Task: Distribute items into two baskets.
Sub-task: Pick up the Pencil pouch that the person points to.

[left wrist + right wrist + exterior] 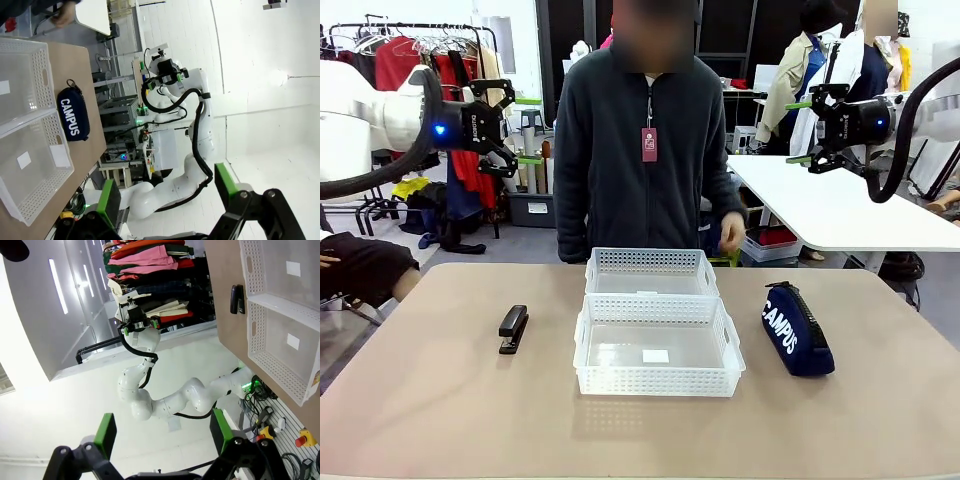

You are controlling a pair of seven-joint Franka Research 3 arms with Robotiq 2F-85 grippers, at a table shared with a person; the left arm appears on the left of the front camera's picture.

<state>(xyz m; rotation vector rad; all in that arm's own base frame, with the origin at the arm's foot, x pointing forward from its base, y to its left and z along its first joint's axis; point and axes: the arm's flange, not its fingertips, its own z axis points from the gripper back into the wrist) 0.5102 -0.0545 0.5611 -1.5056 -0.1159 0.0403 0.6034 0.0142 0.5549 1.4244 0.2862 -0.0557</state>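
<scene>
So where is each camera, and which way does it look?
Front: sits on the robot's side, looks across the table at the person; left gripper and right gripper open, high.
Left wrist: on that wrist, looks at the CAMPUS pouch and the right arm; own fingers rise below.
Right wrist: on that wrist, looks at the stapler and the left arm; own fingers below.
Shared: both wrist views show the two baskets.

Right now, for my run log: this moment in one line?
left gripper open | right gripper open | stapler, pouch on table | near basket, far basket empty
</scene>
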